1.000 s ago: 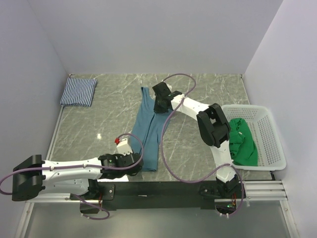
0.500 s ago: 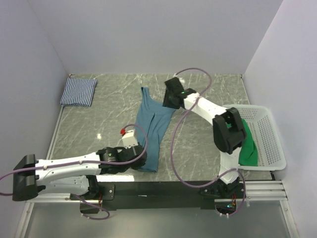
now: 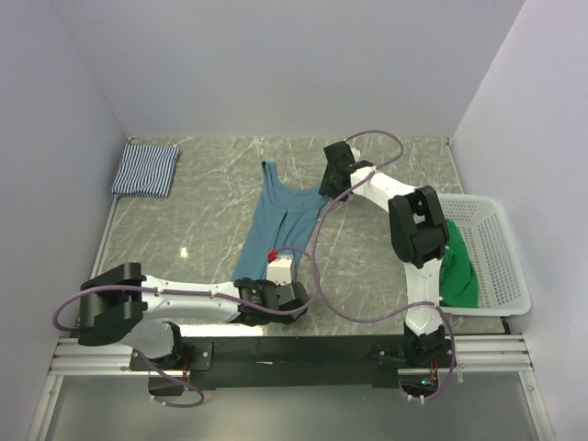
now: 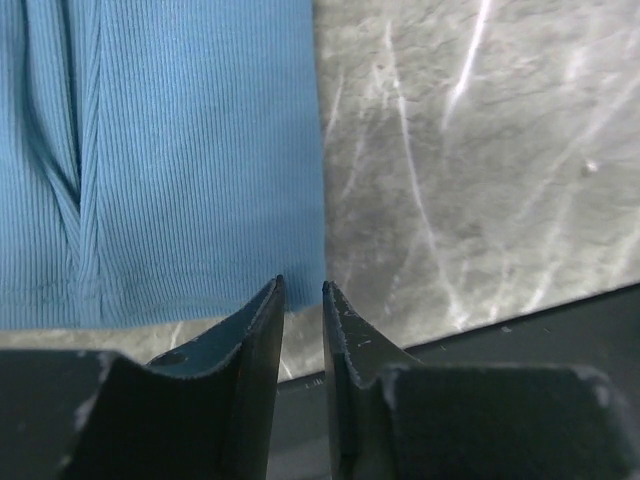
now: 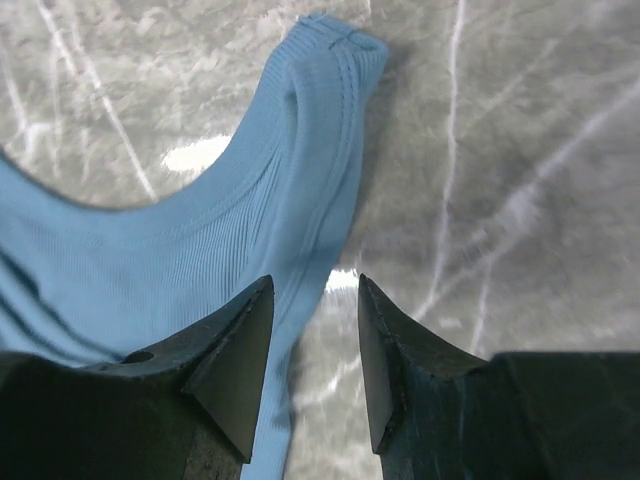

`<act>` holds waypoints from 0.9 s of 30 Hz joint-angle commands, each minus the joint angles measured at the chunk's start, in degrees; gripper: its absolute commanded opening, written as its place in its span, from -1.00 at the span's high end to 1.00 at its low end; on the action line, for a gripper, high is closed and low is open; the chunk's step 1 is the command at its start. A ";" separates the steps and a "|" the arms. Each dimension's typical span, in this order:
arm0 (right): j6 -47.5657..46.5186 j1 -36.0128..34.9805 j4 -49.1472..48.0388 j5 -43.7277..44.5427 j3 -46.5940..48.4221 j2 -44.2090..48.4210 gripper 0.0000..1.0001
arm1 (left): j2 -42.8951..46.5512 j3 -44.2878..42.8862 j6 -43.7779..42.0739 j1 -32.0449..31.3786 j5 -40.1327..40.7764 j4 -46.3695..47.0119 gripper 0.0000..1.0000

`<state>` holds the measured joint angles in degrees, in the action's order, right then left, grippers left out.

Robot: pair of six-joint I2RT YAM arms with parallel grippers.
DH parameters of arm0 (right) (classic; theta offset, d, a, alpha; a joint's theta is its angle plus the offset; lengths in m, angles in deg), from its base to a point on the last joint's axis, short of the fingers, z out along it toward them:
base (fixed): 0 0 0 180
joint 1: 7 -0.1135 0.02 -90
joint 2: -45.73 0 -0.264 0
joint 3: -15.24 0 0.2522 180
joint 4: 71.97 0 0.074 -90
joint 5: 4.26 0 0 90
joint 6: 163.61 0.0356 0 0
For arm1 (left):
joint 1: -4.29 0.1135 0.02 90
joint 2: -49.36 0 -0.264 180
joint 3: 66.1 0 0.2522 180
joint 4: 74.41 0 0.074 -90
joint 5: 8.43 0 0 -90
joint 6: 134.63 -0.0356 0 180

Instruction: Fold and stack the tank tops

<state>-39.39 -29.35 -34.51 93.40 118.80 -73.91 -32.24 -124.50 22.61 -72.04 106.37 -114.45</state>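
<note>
**Both grippers standing open at opposite ends of the teal-blue top**

The teal-blue tank top (image 3: 280,216) is lying spread flat near the middle of the marbled table (image 3: 211,211). Its straps are pointing toward the far wall and its hem is lying toward the arm bases.

The left gripper (image 4: 301,288) is sitting low at the hem's right-hand corner, close to the table's near edge. Its jaws are standing only narrowly apart and are gripping nothing, with bare marble showing in the slit between them. Whether the tips are touching the cloth cannot be told.

The right gripper (image 5: 313,285) is hovering over the far end of the garment, just below the right-hand strap. Its jaws are standing clearly apart and are holding nothing. One jaw is covering ribbed fabric and the other is standing over bare marble, while the armhole edge is running through the gap between them.

The striped tank top (image 3: 145,170) is resting as a folded bundle in the far left corner of the table, well apart from both arms.

The green tank top (image 3: 457,271) is lying crumpled inside the white mesh basket (image 3: 501,262) at the right edge of the table, partly hidden behind the right arm.
</note>
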 commanded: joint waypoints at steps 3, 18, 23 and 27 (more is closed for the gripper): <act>-0.11 0.46 0.20 1.39 6.69 -3.58 0.08 | -3.47 -0.71 -2.29 -0.13 -0.45 2.73 0.45; -5.64 0.38 6.00 7.63 18.64 -10.26 0.86 | -10.51 -1.94 -1.32 -0.22 -0.27 -2.28 0.99; -6.44 0.38 9.09 7.90 19.81 -9.67 0.66 | -7.44 -0.53 -0.89 -0.48 -1.85 -1.32 0.99; -7.76 0.02 4.07 7.11 12.42 -4.56 0.16 | -5.59 0.17 -2.81 -0.39 -4.04 0.18 0.99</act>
<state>-45.25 -29.20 -29.08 99.65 132.92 -83.44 -38.75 -125.99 21.85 -72.13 106.46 -113.55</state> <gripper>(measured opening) 0.403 0.013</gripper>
